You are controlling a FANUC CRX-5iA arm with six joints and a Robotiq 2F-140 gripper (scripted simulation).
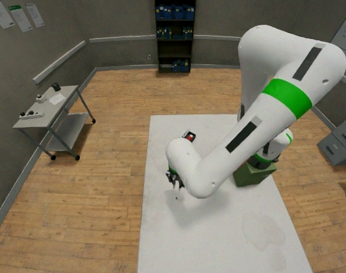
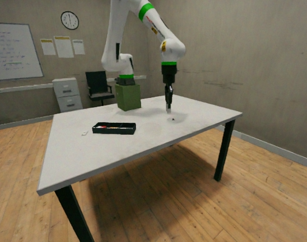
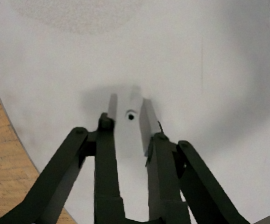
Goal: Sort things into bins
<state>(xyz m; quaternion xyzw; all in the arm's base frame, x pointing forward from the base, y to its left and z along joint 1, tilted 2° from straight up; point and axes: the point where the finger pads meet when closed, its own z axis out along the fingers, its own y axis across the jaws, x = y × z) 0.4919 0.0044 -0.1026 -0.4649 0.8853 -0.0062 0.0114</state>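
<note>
Top view, claw: my claw pointed down over the table, mostly hidden under my forearm.
Top view, speck: a small dark speck lay on the table just below my fingertips, inside my arm's shadow.
Top view, bin: only one end of the black bin showed past my elbow, well apart from the speck.
Top view, base: my green base stood on the table's right side.

Exterior view, claw: my claw hung upright, tips near the table but apart from it.
Exterior view, speck: the speck sat on the table just beside the spot under my tips, in a round shadow.
Exterior view, bin: the bin lay flat on the table, well apart from my claw, with small coloured items inside, too small to name.
Exterior view, chip: a small white chip lay on the table near the bin's left end.

Wrist view, claw: my claw stood narrowly parted; bare table showed along the whole gap, so I gripped nothing.
Wrist view, fingers: both fingers ran straight and parallel.
Wrist view, speck: the speck appeared in the gap near my tips, lying on the table below them.
Wrist view, edge: the wooden floor showed past the table's edge at the left.
</note>
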